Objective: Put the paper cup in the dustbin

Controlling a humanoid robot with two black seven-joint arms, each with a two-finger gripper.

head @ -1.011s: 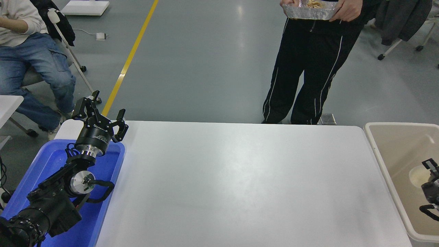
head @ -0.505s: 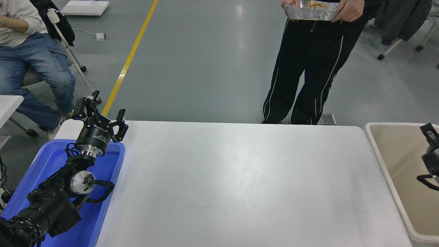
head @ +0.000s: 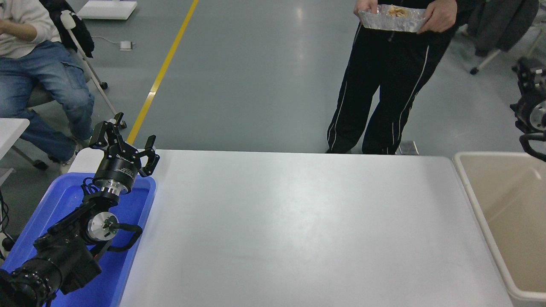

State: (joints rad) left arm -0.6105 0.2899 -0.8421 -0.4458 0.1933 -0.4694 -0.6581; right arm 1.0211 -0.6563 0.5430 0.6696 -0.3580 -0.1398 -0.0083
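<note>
The dustbin (head: 463, 170) is a large beige bin with a thick off-white rim at the table's right end, cut off by the picture's right edge. The paper cup does not show in the part of the bin I can see or anywhere else. My right arm (head: 531, 102) hangs at the right edge, raised above and behind the bin's far rim; its gripper is mostly cut off. My left gripper (head: 128, 138) is open and empty, parked at the lower left over the far end of a blue tray.
The blue plastic tray (head: 143, 204) sits at the table's left edge under my left arm. A person in black trousers (head: 384, 94) stands at the far side holding a foil food tray (head: 392, 19). Another person (head: 38, 68) sits at the far left.
My right arm has risen out of the bin and moved away to the far right edge. The cup that lay inside the bin a second ago no longer shows.
</note>
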